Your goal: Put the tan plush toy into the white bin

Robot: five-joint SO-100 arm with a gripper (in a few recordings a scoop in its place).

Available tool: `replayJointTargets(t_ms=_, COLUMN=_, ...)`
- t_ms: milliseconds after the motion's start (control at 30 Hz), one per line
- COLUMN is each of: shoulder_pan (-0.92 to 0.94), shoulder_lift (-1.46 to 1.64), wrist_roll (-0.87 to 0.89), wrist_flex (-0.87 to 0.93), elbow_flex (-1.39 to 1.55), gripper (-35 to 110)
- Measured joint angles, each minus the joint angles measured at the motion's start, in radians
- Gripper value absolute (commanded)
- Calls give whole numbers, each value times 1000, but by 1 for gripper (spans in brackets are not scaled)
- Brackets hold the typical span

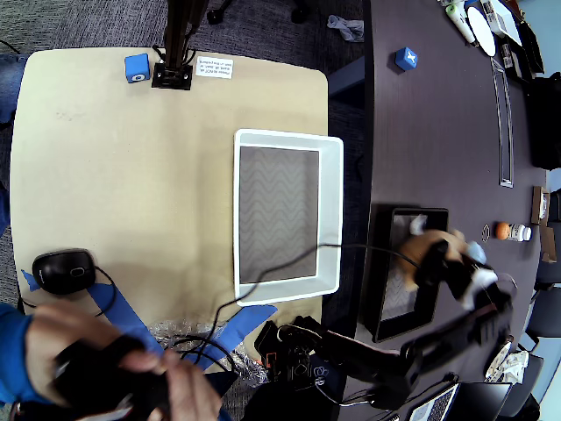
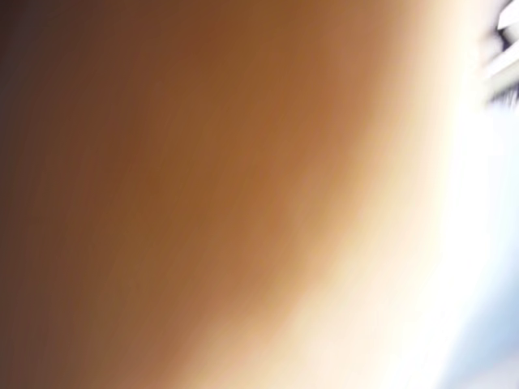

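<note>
One gripper (image 1: 447, 267): blurred in the overhead view, closed around the tan plush toy (image 1: 449, 247).
Plush toy position: raised above the black tray (image 1: 386, 294), on the dark table (image 1: 438, 132).
Wrist view: blurred tan-orange surface (image 2: 243, 194) close to the lens.
White bin (image 1: 331, 219): left of the tray, well apart from the toy, on the tan table (image 1: 123, 175).

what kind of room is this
Probably an office or meeting room used as a robot lab: grey carpet, a long dark conference table with clutter, and a small tan table holding the white bin.
</note>
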Motion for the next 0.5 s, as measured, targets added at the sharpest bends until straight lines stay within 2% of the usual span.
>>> replayJointTargets(t_ms=267, shoulder_pan=-14, shoulder_lift=187, wrist_roll=0, wrist_flex=0, elbow_flex=0, gripper=0)
replayJointTargets(t_ms=500, shoulder_pan=-97, shoulder_lift=328, wrist_roll=-48, wrist_flex=0, elbow_flex=0, gripper=0)
